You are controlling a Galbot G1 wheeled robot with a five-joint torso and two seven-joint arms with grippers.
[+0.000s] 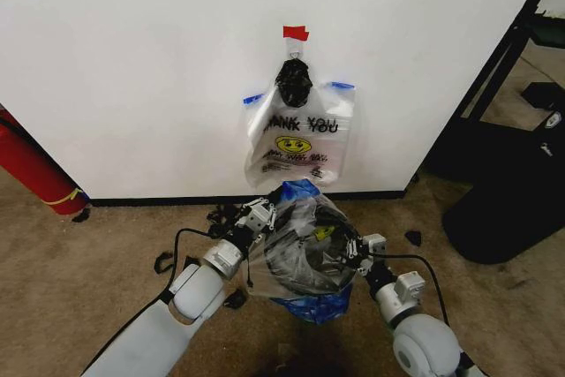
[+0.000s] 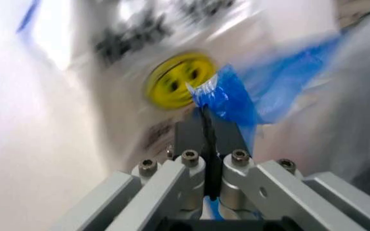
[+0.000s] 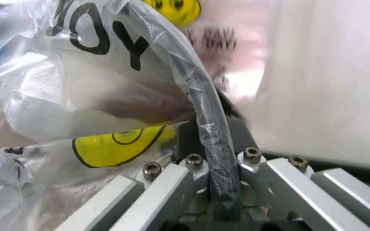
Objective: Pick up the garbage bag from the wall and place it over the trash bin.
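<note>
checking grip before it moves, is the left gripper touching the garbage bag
Touching. In the left wrist view the left gripper is shut on a blue fold of the garbage bag.

We are reaching both grey-white arms forward and low, wrists angled inward toward each other. Our left gripper (image 1: pixel 262 215) is pinching its fingers (image 2: pixel 205 126) closed on thin plastic; our right gripper (image 1: pixel 357 252) is likewise clamping its fingers (image 3: pixel 201 139) tight.

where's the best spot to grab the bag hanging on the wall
By a blue handle at its top corner, from the front: the handles jut out beside the black lump, while the hanging bag lies flat on the wall.
</note>
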